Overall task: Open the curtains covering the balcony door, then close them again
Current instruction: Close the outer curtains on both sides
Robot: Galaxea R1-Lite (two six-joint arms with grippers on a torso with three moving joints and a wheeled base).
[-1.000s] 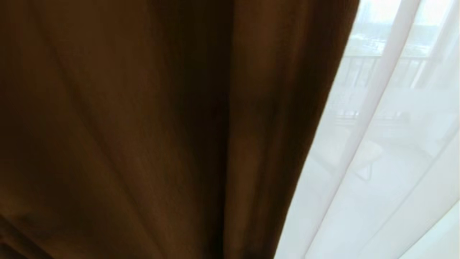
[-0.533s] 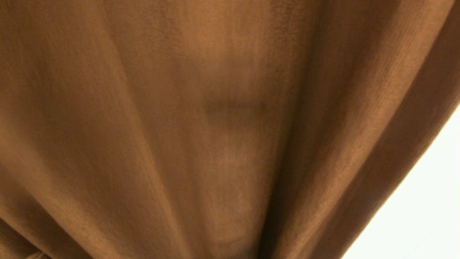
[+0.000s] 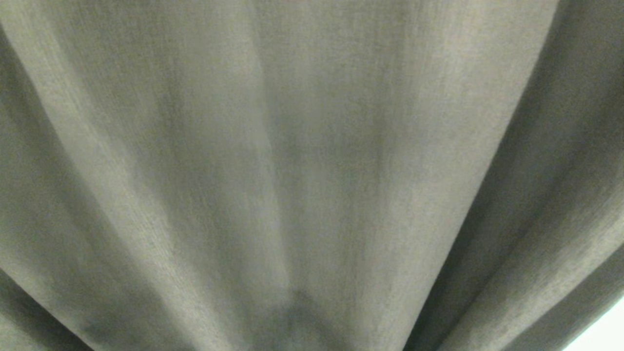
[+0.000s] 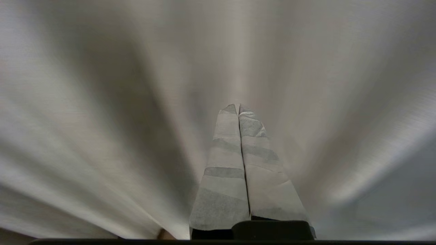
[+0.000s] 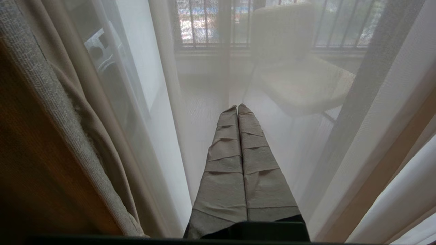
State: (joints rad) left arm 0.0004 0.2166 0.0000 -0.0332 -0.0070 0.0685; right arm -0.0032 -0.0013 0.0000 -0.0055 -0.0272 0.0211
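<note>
The thick curtain now fills the head view; the sheer seen a second ago is gone. Both claws, left and right, are closed and empty, so closing seems nearly done.

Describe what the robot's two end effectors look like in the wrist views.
Left end effector: two long tapering fingers wrapped in pale grey-white tape in overlapping bands, on a black base. Right end effector: the same shape, wrapped in creased beige-grey tape, also black at the base. No cables or markings show.
</note>
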